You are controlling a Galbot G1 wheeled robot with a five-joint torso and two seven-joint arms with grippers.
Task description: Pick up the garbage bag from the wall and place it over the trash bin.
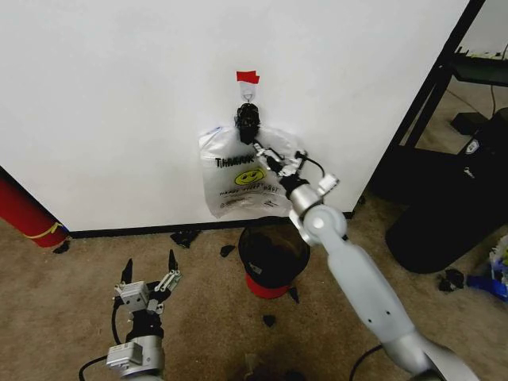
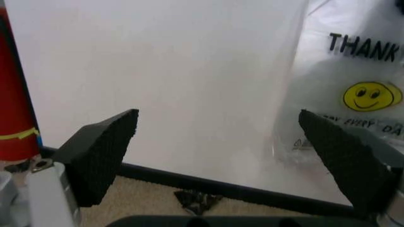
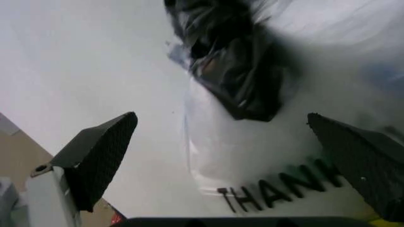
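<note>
The garbage bag (image 1: 238, 178), translucent white with black "THANK YOU" print and a yellow smiley, hangs flat on the wall (image 1: 119, 103). A bunch of black plastic hangs in front of its top under a hook and a piece of red tape (image 1: 248, 77). My right gripper (image 1: 278, 161) is open at the bag's upper right, just below the black plastic. In the right wrist view, the right gripper (image 3: 221, 117) spreads wide before the black plastic and bag (image 3: 277, 156). The trash bin (image 1: 274, 252), black mesh with a red base, stands on the floor under the bag. My left gripper (image 1: 151, 278) is open, well above the carpet; in its wrist view the left gripper (image 2: 219, 113) faces the wall, the bag (image 2: 353, 94) to one side.
A big black bin (image 1: 444, 214) and a black frame (image 1: 440, 79) stand at the right. A red cylinder (image 1: 24, 210) leans at the left against the wall. Black scraps (image 1: 184, 236) lie on the carpet along the baseboard (image 1: 135, 230).
</note>
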